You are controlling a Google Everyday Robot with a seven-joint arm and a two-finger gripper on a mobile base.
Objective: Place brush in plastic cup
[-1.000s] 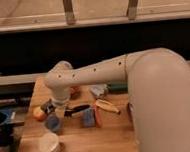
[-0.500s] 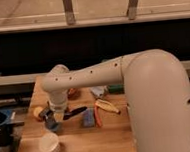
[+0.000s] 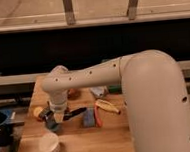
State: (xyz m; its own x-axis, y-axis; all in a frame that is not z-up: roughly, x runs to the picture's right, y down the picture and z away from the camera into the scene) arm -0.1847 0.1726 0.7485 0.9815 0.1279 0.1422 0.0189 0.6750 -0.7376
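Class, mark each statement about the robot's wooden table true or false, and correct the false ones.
1. The gripper hangs right over the blue-grey plastic cup. True.
2. The white cup stands at the table's far edge. False: it stands near the front edge, on the left.
3. The brush lies inside the white cup. False: it sticks out sideways from the gripper, which is shut on one end of it.
4. A yellow banana-like item lies to the right of the brush in the picture. True.
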